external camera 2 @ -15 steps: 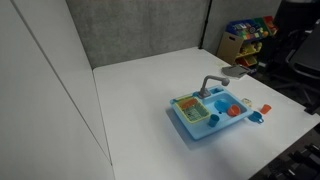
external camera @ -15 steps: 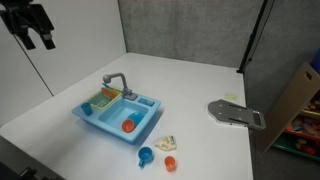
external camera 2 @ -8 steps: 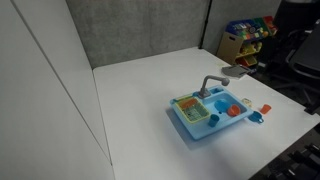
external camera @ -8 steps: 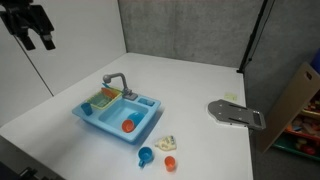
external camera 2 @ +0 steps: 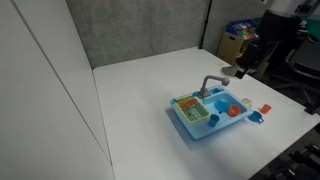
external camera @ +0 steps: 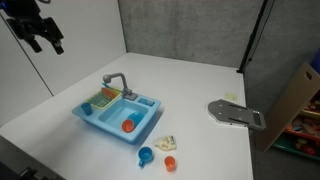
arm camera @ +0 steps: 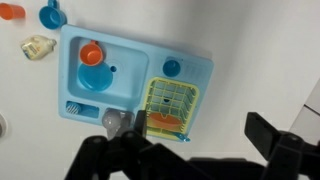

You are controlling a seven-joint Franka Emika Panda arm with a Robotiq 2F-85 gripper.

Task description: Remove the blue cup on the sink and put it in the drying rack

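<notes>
— The blue cup (arm camera: pixel 172 68): where was it?
— On the sink's (arm camera: pixel 130 60) corner ledge, just beside the drying rack (arm camera: pixel 175 98), not in it.
— And the fingers (arm camera: pixel 275 145)?
— Spread wide, holding nothing, high above the tabletop (arm camera: pixel 250 40) and well apart from the cup.
— So nothing was done?
— I judged the task not begun: the descent, the grasp, the lift and the placing in the rack were all left. A second blue cup (arm camera: pixel 52 15) lay off the sink.
</notes>
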